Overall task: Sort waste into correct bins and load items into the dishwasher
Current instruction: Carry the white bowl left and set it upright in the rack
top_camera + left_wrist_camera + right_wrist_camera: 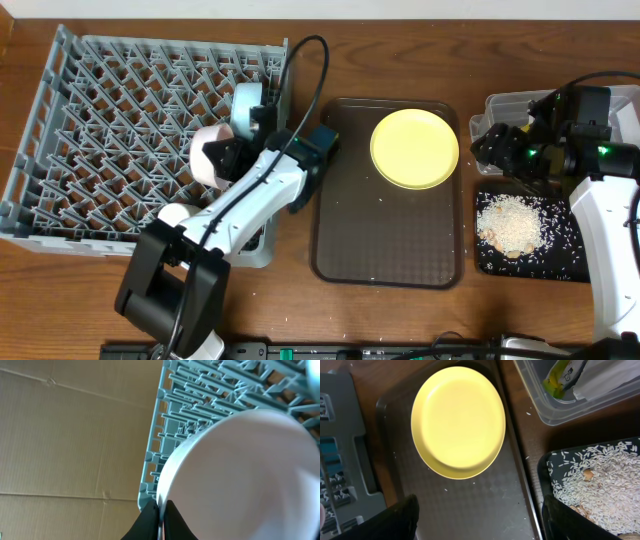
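Your left gripper (160, 509) is closed tight on the rim of the small round white bowl (240, 475), with 1 finger inside the lip and 1 outside. The bowl is tipped up on edge over the right side of the large square grey plastic dish rack (110, 120). You cannot tell from either view whether it touches the pegs. The small light blue bowl (246, 100) stands just behind it in the same part of the rack, close to the right wall.

Your right gripper (480, 510) is spread wide and holds nothing. Its 2 dark fingers (400, 520) hang just to the right of the large dark brown serving tray (390, 240). The round yellow plate (415, 148) lies flat at the far end of that tray, with a few loose grains scattered around it.

To the right of the serving tray you have both bins. The clear rectangular plastic tub (555, 412) holds the small green-and-orange snack wrapper (559, 377) and the crumpled white paper napkin (610, 377), side by side. The shallow black rectangular tray (560, 265) sits just in front of the tub and carries a heap of whitish rice scraps (605, 485), with stray grains spread across its floor
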Controlling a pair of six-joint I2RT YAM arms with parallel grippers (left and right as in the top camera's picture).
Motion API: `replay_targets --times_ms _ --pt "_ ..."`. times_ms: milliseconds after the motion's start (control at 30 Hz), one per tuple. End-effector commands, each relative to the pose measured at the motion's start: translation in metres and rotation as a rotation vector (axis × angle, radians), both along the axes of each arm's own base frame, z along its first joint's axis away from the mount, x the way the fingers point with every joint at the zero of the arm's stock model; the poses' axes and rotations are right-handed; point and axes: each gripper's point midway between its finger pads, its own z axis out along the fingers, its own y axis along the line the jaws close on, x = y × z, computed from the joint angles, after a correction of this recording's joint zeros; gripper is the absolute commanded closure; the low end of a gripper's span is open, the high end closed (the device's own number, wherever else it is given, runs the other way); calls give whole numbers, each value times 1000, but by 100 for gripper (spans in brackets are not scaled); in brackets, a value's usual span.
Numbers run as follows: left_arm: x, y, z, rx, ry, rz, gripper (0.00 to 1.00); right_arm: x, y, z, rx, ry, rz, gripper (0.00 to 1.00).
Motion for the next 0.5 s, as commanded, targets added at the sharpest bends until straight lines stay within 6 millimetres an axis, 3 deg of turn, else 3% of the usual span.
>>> replay_targets --times_ms 0,167,233,400,467 --pt "-9 -11 -22 -59 72 -11 92 2 -2 2 -4 -8 -5 23" --pt "-14 -26 -32 -106 108 -38 92 2 -2 2 -4 -8 -5 23" --pt "-16 -32 -33 -113 114 -53 84 3 -2 2 -4 -8 -5 24" --pt "-24 -49 -46 -183 159 -78 51 3 -2 2 -4 -8 -5 23" --pt "-32 -60 -58 -246 211 -83 50 3 -2 3 -4 -10 -5 23"
